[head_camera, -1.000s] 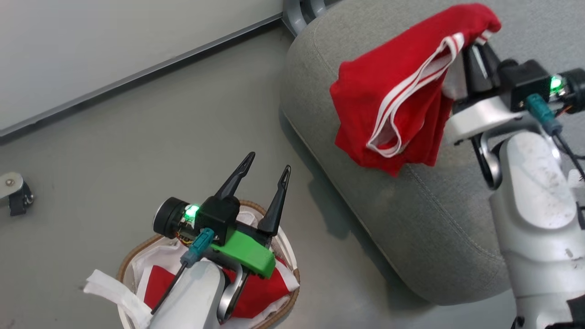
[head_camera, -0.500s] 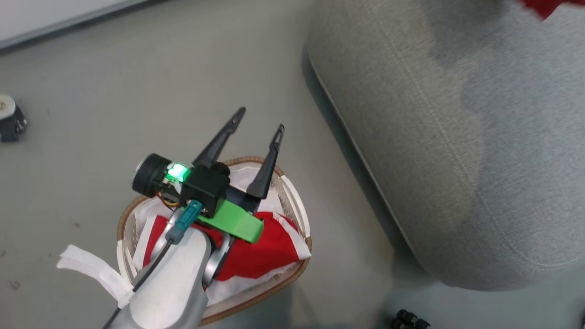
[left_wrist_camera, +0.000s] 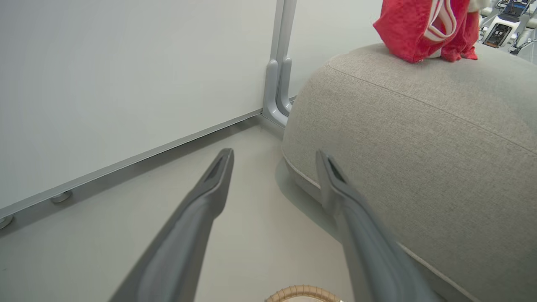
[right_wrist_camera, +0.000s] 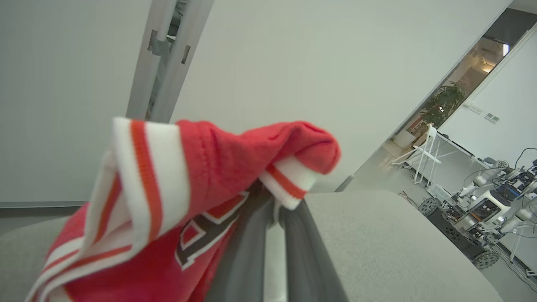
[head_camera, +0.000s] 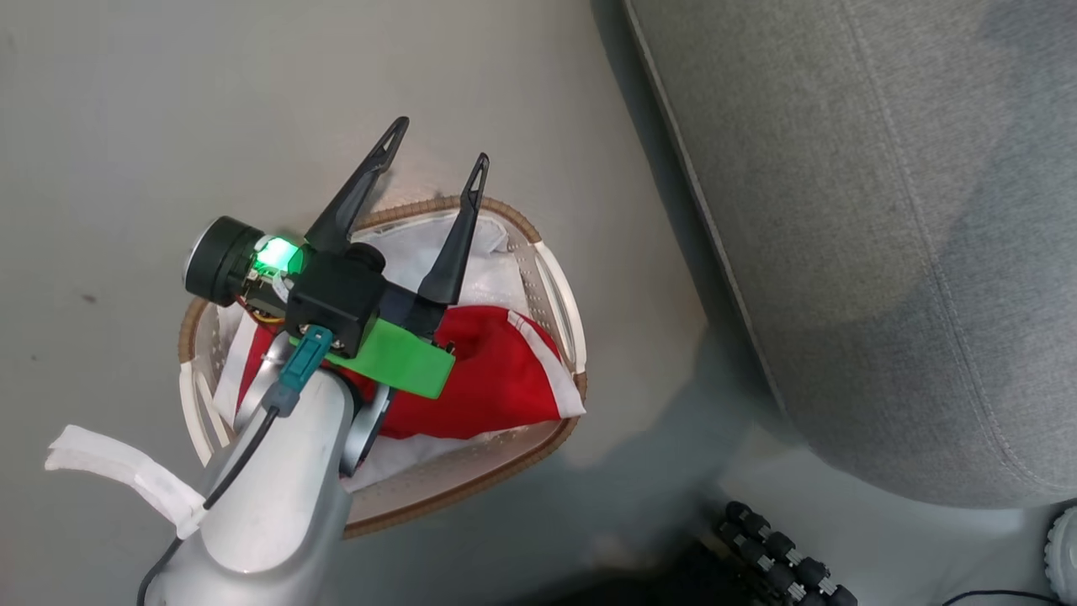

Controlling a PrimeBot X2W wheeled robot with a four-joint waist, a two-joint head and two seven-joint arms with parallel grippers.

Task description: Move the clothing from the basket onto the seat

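Left pincer (head_camera: 440, 140) spread wide and empty, long dark fingers above oval cream perforated plastic basket (head_camera: 471, 497) with brown woven rim, crumpled soft red garment (head_camera: 505, 379) inside, right pincer (right_wrist_camera: 275, 205) clamped on second red garment (right_wrist_camera: 218, 163), white-striped ribbed cuff, over rounded grey woven seat (head_camera: 883, 210)

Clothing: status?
Left gripper open above basket. Right gripper shut on red garment over seat. Second garment in basket. No obstruction seen.
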